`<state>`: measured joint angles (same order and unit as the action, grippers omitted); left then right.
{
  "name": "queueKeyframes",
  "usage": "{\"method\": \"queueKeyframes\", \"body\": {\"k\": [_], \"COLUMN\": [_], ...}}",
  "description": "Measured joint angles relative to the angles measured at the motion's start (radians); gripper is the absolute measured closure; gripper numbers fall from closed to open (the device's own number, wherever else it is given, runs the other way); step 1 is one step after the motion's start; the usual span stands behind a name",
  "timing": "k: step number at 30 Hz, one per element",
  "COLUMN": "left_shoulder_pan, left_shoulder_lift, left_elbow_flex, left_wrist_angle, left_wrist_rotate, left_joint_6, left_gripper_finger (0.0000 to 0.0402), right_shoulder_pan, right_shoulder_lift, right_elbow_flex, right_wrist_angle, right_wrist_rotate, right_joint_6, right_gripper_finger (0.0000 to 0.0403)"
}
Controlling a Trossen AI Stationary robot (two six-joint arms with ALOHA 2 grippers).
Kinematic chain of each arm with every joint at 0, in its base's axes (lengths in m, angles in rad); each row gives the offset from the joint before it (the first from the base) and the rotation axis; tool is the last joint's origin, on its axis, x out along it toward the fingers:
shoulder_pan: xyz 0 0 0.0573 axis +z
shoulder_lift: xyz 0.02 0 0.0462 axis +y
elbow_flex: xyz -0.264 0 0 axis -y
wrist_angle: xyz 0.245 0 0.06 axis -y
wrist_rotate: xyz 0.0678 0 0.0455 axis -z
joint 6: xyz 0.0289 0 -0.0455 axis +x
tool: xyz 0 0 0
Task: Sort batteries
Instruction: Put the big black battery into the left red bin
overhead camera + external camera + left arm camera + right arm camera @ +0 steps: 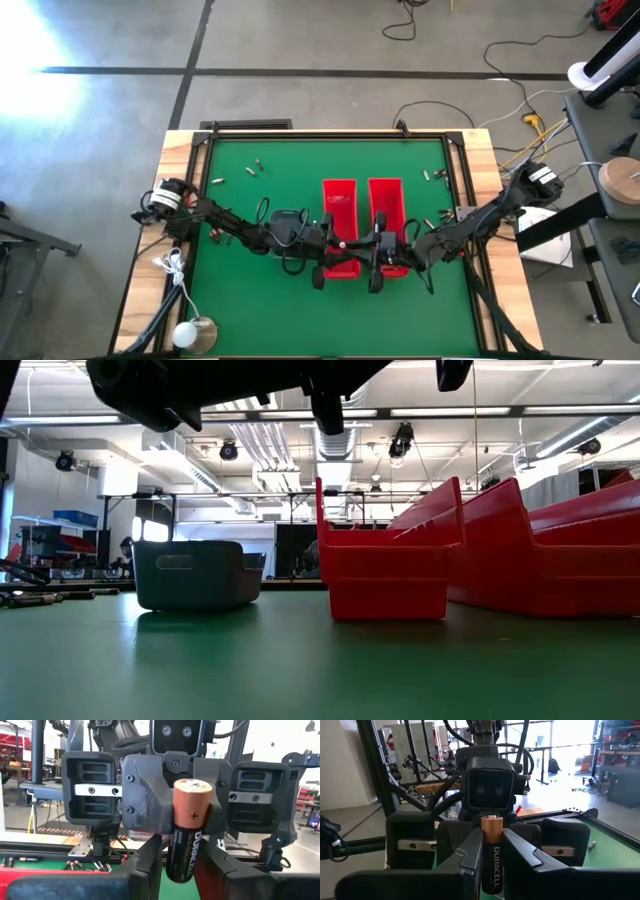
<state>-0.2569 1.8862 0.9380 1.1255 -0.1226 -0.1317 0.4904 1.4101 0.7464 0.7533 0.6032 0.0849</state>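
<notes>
Two grippers meet above the near ends of the red bins [339,200], apparently passing one Duracell battery [186,832]: the right gripper [490,851] clamps it upright, and the left gripper [182,857] brackets it. Next, the left gripper must close on the battery and the right one let go.

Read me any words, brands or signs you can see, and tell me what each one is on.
"DURACELL": down the black body of the battery between the right gripper's fingers.
"DURACELL": on the same battery, seen in the left wrist view.
"+": on the battery's copper end.
No other text shows.
</notes>
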Motion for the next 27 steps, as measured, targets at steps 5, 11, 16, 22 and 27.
{"method": "queueKeyframes", "body": {"k": [5, 11, 16, 22, 27], "left_shoulder_pan": [-0.002, -0.001, -0.002, -0.002, -0.002], "left_shoulder_lift": [-0.004, -0.005, -0.006, -0.011, -0.012], "left_elbow_flex": [-0.008, -0.017, -0.017, -0.017, -0.017], "left_wrist_angle": [0.003, 0.008, -0.016, -0.076, -0.078], "left_wrist_rotate": [0.0, 0.01, 0.018, 0.021, 0.024], "left_joint_6": [-0.009, -0.044, -0.062, -0.057, -0.064], "left_gripper_finger": [0.0352, 0.0367, 0.0313, 0.0278, 0.0286], "right_shoulder_pan": [0.003, 0.002, 0.003, 0.003, 0.003], "right_shoulder_lift": [0.0, 0.0, 0.0, 0.0, 0.0], "right_elbow_flex": [0.0, 0.0, 0.0, -0.001, -0.001], "right_wrist_angle": [-0.019, -0.023, -0.064, -0.117, -0.12], "right_wrist_rotate": [-0.002, 0.003, -0.001, -0.001, 0.0], "right_joint_6": [0.01, 0.016, 0.034, 0.062, 0.064], "right_gripper_finger": [0.0351, 0.0351, 0.0351, 0.0351, 0.0351]}}
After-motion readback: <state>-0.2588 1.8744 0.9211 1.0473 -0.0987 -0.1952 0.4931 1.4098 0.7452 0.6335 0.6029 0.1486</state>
